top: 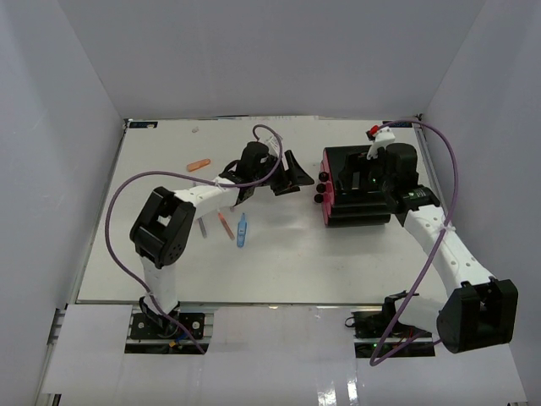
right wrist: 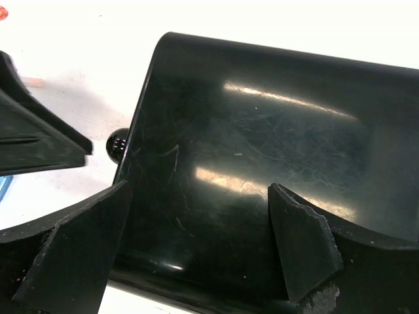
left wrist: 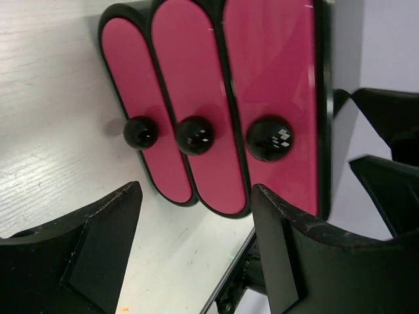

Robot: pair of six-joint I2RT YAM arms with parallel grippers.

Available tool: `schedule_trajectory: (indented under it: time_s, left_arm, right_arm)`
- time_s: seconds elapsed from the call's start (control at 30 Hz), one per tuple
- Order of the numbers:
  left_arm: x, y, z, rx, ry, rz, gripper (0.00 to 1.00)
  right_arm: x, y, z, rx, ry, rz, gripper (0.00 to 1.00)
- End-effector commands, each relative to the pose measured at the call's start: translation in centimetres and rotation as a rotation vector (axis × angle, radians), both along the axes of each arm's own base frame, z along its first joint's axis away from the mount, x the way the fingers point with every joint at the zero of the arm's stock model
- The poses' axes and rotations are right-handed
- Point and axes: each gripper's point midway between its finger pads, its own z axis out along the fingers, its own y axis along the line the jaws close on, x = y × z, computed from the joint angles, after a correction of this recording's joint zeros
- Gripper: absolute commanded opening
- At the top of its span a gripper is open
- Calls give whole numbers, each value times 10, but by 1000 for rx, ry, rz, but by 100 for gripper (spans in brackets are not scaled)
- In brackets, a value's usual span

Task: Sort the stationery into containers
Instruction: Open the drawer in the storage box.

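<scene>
Now, the wide-open left gripper faces three knobs; a tug could slide the cabinet under the wide-open right gripper.

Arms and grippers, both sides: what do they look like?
The left arm and right arm have white links, black joint housings and a looping purple cable each. The left gripper and right gripper have matte black wedge-shaped fingers with scuffed edges.

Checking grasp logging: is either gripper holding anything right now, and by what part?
Nothing is held. The left gripper is open, facing the drawers. The right gripper is open over the cabinet top, with nothing between its jaws.
</scene>
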Motion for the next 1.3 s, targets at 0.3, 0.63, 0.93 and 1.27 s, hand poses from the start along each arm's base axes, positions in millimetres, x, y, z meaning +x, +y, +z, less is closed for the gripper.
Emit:
schedule_trajectory:
  time_s: [0.3, 0.63, 0.93, 1.27]
  left_arm:
    - [21, -18, -22, -95, 115, 64, 69]
    - [22, -32, -24, -175, 87, -14, 68]
    - [23, -38, -19, -214, 63, -40, 63]
    - [16, -46, -11, -254, 38, -93, 59]
  right_arm:
    - [-10, 6, -22, 14, 16, -4, 91]
    - [-11, 9, -24, 31, 24, 3, 91]
    - [-12, 9, -25, 32, 22, 3, 92]
    - [-12, 10, -26, 35, 27, 6, 91]
